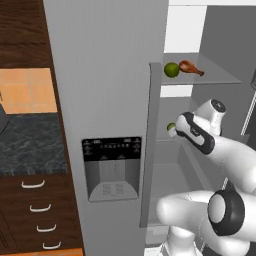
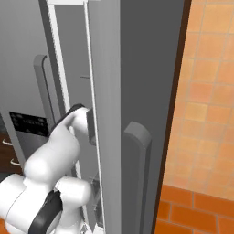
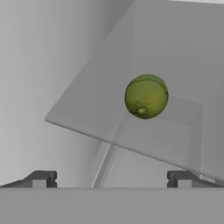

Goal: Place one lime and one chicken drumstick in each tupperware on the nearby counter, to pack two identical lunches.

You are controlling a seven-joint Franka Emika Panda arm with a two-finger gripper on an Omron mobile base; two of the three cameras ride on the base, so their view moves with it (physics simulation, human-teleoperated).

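Note:
A glossy green lime rests on a glass fridge shelf, ahead of my gripper and a little right of its centre. The gripper is open, its dark fingertips wide apart with nothing between them. From the left base view, this lime peeks out beside my hand inside the open fridge. One shelf higher lie a second lime and the reddish-brown chicken drumstick, side by side. The dark marbled counter is at the left. The tupperware is out of view.
The grey fridge door with its dispenser panel stands between the counter and the open compartment. Brown drawers with silver handles sit under the counter. A second fridge door with a tall handle and an orange tiled wall close off the right.

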